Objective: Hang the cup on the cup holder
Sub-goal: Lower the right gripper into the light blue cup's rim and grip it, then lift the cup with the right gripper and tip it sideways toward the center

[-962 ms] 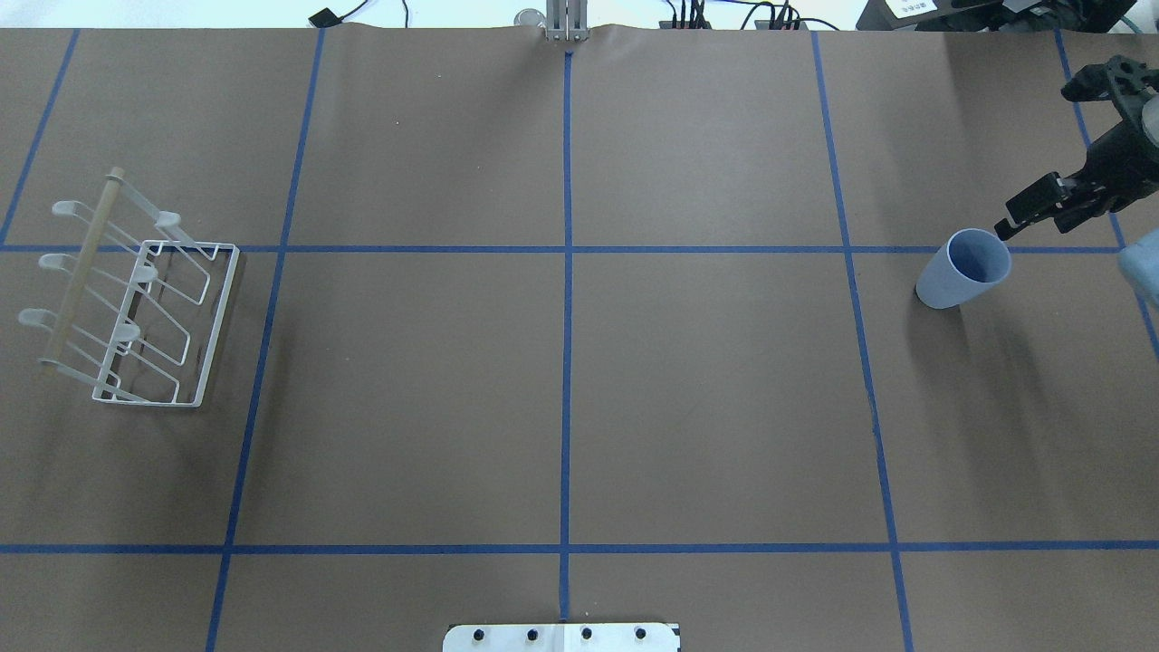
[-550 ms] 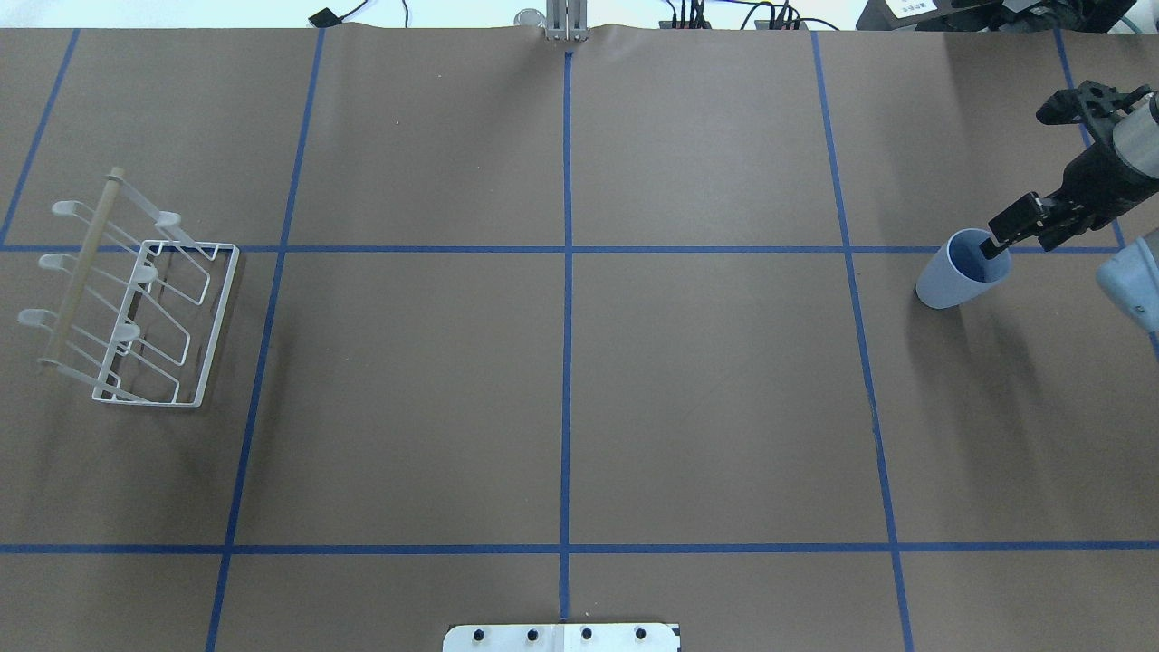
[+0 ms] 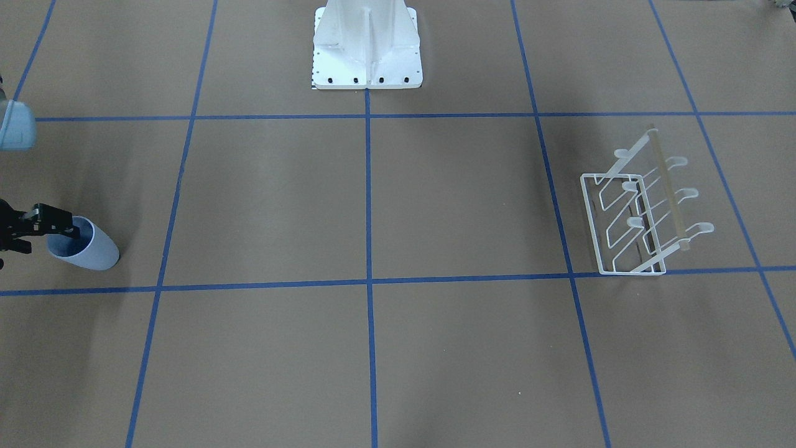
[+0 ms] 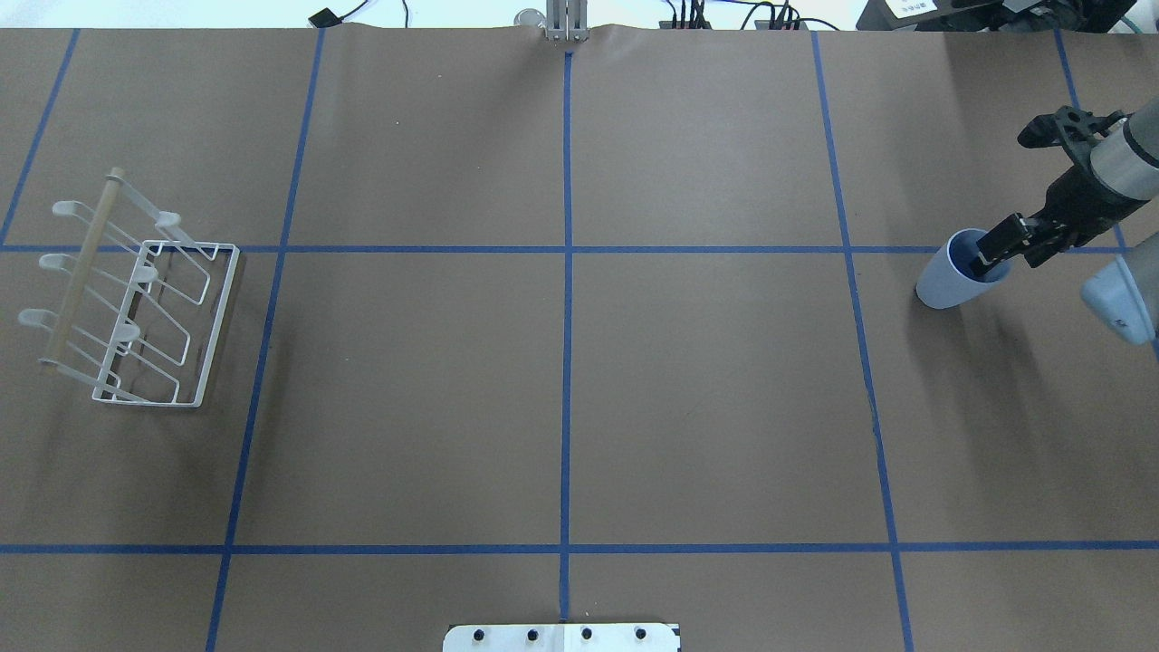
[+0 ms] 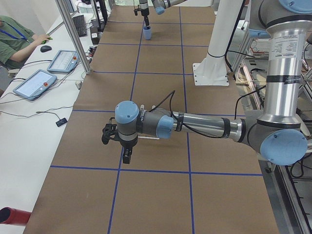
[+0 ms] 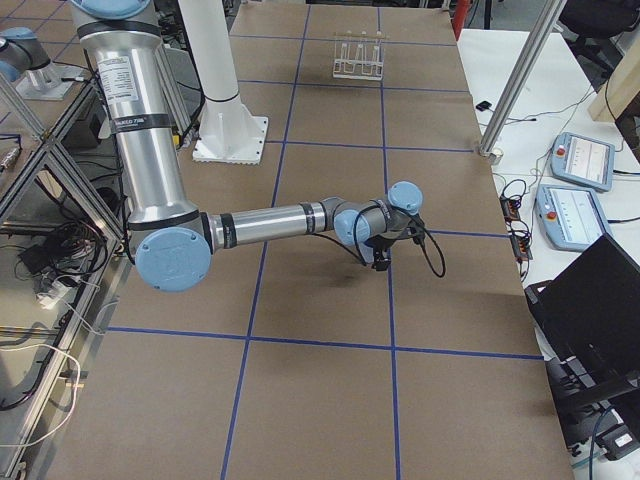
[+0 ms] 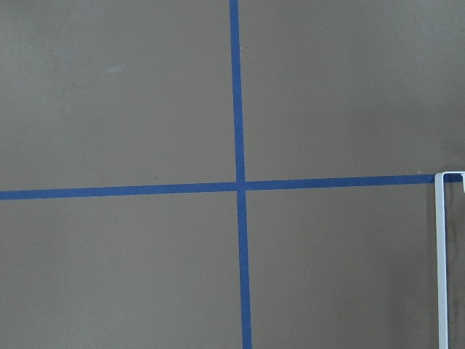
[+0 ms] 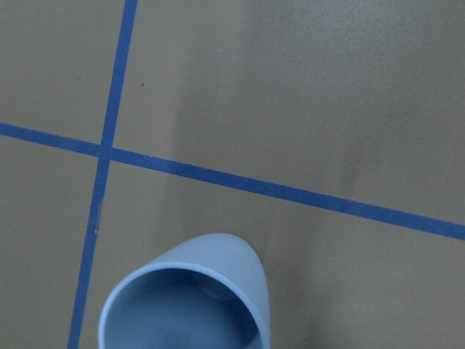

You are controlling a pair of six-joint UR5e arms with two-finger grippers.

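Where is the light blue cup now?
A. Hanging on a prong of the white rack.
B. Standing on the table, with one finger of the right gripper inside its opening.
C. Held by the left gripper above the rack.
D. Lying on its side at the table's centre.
B: the cup stands mouth up on the table, the right gripper at its rim with one finger dipped inside, far from the cup holder.

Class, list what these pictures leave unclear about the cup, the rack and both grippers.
- Right gripper: overhead, a finger dips inside the cup; clamped or not, unclear.
- Left gripper: left side view only; state unreadable.
- Cup holder: left wrist view's right edge cuts off all but one wire.
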